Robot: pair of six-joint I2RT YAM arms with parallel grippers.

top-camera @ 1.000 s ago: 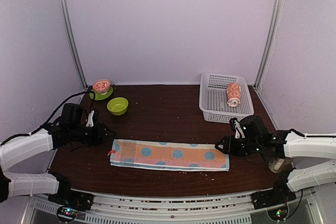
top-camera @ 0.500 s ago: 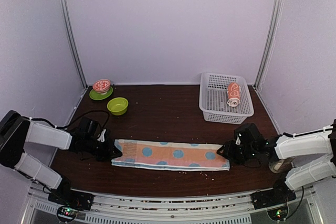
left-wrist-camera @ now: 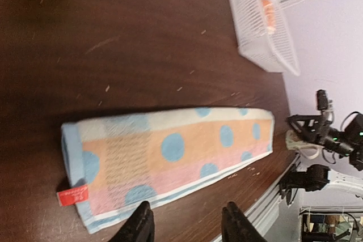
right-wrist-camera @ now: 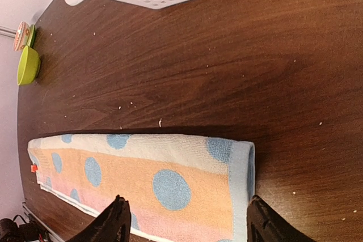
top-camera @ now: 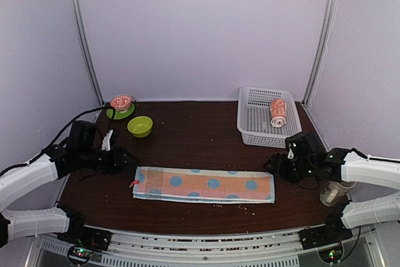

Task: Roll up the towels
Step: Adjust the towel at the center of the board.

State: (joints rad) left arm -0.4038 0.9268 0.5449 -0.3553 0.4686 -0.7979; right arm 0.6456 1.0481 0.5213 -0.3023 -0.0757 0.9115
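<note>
Lying flat on the near part of the dark worktop [top-camera: 187,139], the polka-dot towel [top-camera: 203,185] shows from overhead as a long narrow folded strip running left to right. The left arm reaches in low from the left side, its forearm angled toward the middle. The left claw [top-camera: 129,158] sits just beside the strip's left end, slightly behind it. The right arm mirrors this from the other side, elbow out and wrist turned inward, with the right claw [top-camera: 270,168] just off the strip's far right corner. The orange towel [top-camera: 277,112] lies rolled up inside the white basket [top-camera: 253,126] at the back right. A green bowl [top-camera: 140,126] stands at the back left, well apart from the strip.

In the left wrist view, the left claw has its two dark fingers [left-wrist-camera: 142,225] spread apart with nothing between them. Their tips are close to the towel's edge near a small red tag [left-wrist-camera: 72,195]; whether they touch the cloth I cannot tell.

In the right wrist view, the right claw is likewise spread wide and holds nothing. Its fingers [right-wrist-camera: 116,219] frame the blue-bordered end of the strip, with the basket's rim along the top of the picture.
</note>
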